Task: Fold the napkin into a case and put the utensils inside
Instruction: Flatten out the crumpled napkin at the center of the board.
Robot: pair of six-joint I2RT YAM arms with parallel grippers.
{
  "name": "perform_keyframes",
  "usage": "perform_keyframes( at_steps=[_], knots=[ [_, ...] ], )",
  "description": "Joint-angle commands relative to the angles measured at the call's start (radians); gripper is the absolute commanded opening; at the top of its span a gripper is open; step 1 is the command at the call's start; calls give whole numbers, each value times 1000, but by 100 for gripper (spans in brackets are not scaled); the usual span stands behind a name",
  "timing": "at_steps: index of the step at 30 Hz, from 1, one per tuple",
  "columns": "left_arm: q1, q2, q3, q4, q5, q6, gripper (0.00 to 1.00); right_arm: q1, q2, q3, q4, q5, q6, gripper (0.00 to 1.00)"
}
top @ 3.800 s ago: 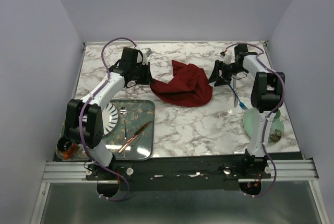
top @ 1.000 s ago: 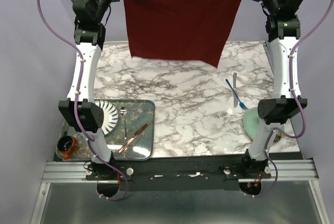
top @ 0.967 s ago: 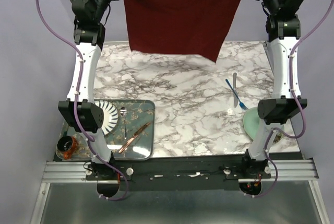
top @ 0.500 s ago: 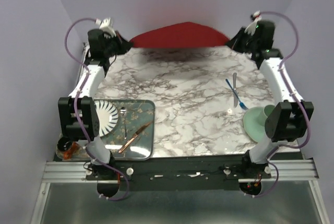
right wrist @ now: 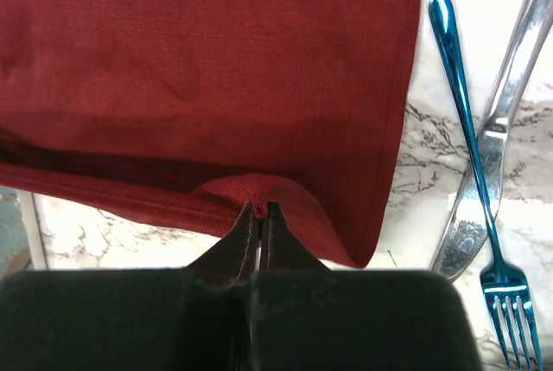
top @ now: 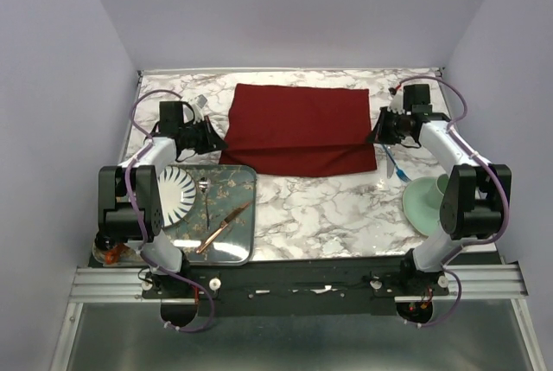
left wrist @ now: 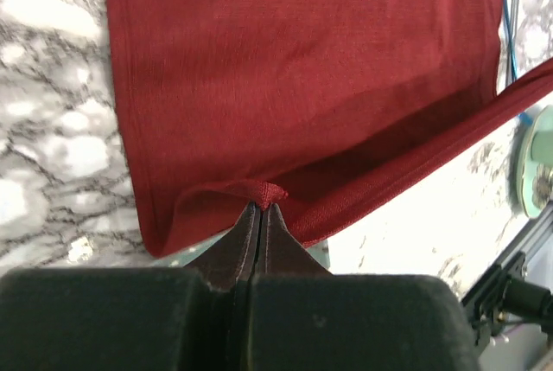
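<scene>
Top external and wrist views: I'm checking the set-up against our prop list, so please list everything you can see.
napkin: 1, dark red, spread at far centre of the table, near edge doubled over
fork: 1, blue, right of the napkin
silvery utensil: 1, pale silver, beside the fork
tray: 1, patterned grey-green, near left
plate: 1, white with dark stripes, on the tray's left
spoon: 1, silver, on the tray
knife: 1, copper, on the tray
dish: 1, pale green, near right, partly behind the right arm
jar: 1, dark amber, near left corner
table: 1, white-grey marble
left gripper: shut on the napkin's left edge
right gripper: shut on its right edge
</scene>
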Motion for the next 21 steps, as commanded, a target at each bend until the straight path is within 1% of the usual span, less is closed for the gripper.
perform_keyframes(
  at_steps=[1, 5, 13, 21],
  knots=[
    [44, -84, -52, -48, -20, 69, 0, -35, -42, -31, -70, 107, -105, 1],
    [45, -154, -81, -74, -11, 92, 0, -35, -81, -49, -116, 44, -121, 1],
    [42, -275, -96, -148, -21, 178, 0, -34, -191, -91, -148, 41, -157, 1],
    [42, -382, -112, -200, -29, 219, 0, -35, -292, -129, -176, 38, -165, 1]
  ],
)
